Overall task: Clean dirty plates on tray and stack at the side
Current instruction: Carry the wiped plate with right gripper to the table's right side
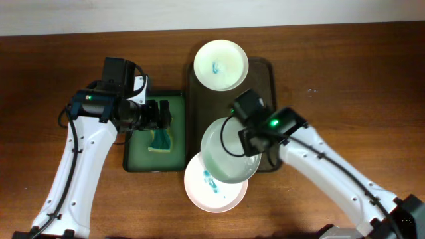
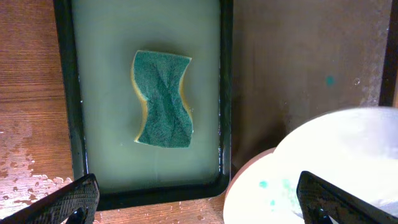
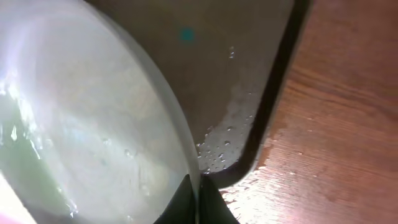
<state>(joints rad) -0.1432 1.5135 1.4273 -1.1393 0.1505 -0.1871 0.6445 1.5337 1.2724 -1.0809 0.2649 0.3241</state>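
My right gripper (image 1: pixel 247 141) is shut on the rim of a pale green plate (image 1: pixel 229 151), holding it tilted over the front of the brown tray (image 1: pixel 264 79); the pinch shows in the right wrist view (image 3: pixel 198 202) on the plate (image 3: pixel 81 124). A pink plate (image 1: pixel 214 187) with blue smears lies under it on the table. A white plate (image 1: pixel 220 64) with a blue smear sits at the tray's far end. My left gripper (image 1: pixel 159 119) is open above a green sponge (image 1: pixel 160 140), also in the left wrist view (image 2: pixel 163 99).
The sponge lies in a dark green tray (image 1: pixel 136 156) left of the brown tray, with water in it (image 2: pixel 106 74). Water drops wet the wood near the tray corners (image 3: pixel 298 174). The pink plate (image 2: pixel 273 193) reaches close to the green tray's corner.
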